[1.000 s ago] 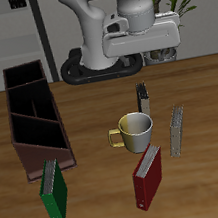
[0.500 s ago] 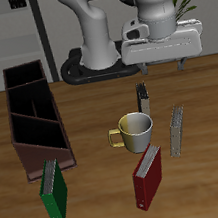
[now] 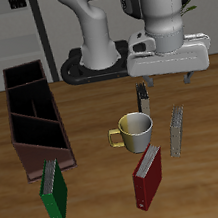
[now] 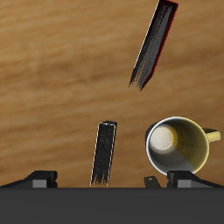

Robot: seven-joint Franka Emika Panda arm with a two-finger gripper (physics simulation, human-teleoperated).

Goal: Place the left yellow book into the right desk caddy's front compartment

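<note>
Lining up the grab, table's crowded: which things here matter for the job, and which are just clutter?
Job:
- yellow book, upright beside the mug
- caddy, empty
- pincer, open, holding nothing, above the table near the yellow book

Clutter:
- mug
- dark book, upright behind the mug
- red book
- green book, next to the caddy's front end

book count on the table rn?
4: green book against the desk caddy; red book near the front edge; dark book behind the mug; left yellow book beside the mug. None evidently hidden.
</note>
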